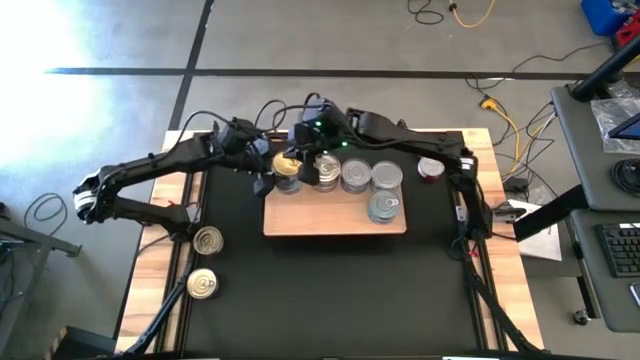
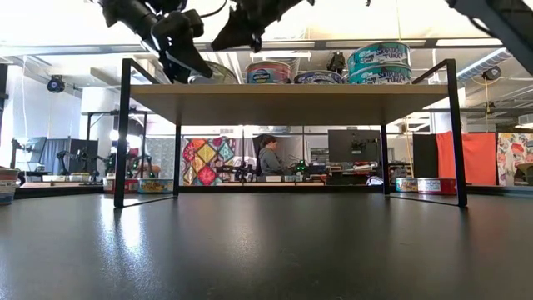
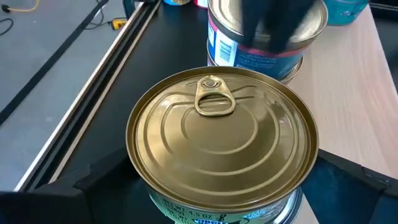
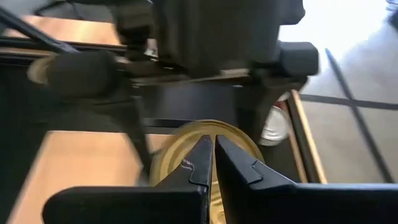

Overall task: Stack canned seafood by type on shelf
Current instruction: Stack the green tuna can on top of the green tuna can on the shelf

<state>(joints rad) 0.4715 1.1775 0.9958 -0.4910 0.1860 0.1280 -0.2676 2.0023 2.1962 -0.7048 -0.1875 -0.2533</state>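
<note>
Gold tin (image 3: 222, 142) is grasped in the left gripper's (image 1: 283, 172) wide jaws at the shelf's (image 1: 335, 222) left end, beside the silver tins (image 1: 357, 176). Right gripper (image 4: 209, 163), jaws clenched and empty, is hovered just above it. Tin should be lowered flat, lid level, then released before the arm is lifted clear.

The gold tin (image 3: 222, 146) has a smooth, glossy metal lid with pressed rings and a pull tab, above a printed paper label. The shelf (image 3: 357, 106) is pale, matt wood with fine grain on thin black metal legs. The mat (image 2: 266, 250) is black with a dull sheen, and the counter (image 1: 150, 275) rim is light wood.
</note>
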